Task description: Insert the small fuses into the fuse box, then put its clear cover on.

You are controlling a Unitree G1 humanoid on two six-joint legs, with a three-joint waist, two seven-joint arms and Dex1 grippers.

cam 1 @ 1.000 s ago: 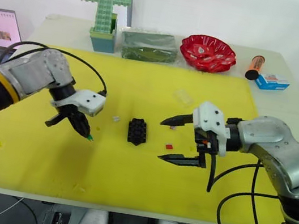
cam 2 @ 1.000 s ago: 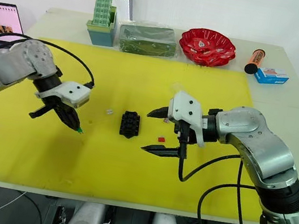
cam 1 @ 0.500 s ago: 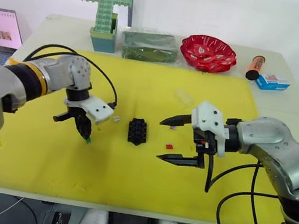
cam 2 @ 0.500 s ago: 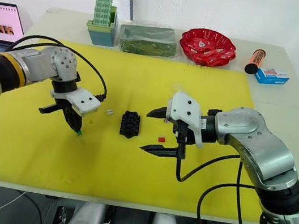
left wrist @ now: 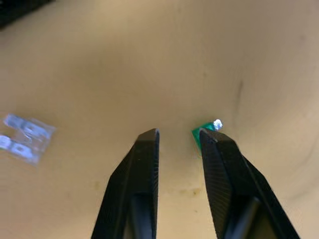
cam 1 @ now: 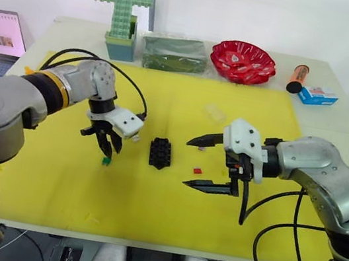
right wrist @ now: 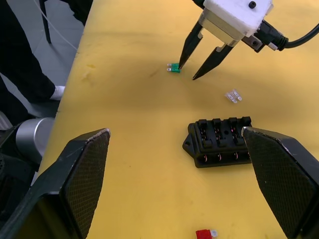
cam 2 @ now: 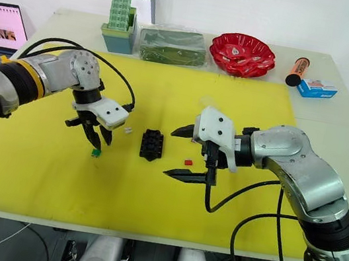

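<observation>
- Left gripper (cam 2: 96, 138) of two black fingers pointed down at the yellow foam mat (cam 1: 149, 200), jaws a little apart and gripping nothing.
- Tiny flat green fuse (left wrist: 204, 133) lay on the mat just outside one fingertip (left wrist: 213, 144), touching or nearly touching its outer side, not between the jaws.
- Small pale grey fuse (left wrist: 25, 138) rested flat on the mat, off to the far side of the other left finger, apart from it.
- Small black rectangular plastic fuse box (right wrist: 219, 142) with rows of slots on top sat on the mat between the two grippers, nearer the right one, its slots facing up; whether any slot was filled could not be told.
- Right gripper (cam 1: 206, 162) held above the mat with jaws spread wide and empty.
- Tiny red fuse (right wrist: 205, 233) lay flat on the mat, roughly between the spread right jaws and below them, just beyond the fuse box on the right gripper's side.
- Small transparent colourless plastic cover (cam 1: 215, 112) rested on the mat beyond the right gripper's upper finger, well apart from the fuse box.
</observation>
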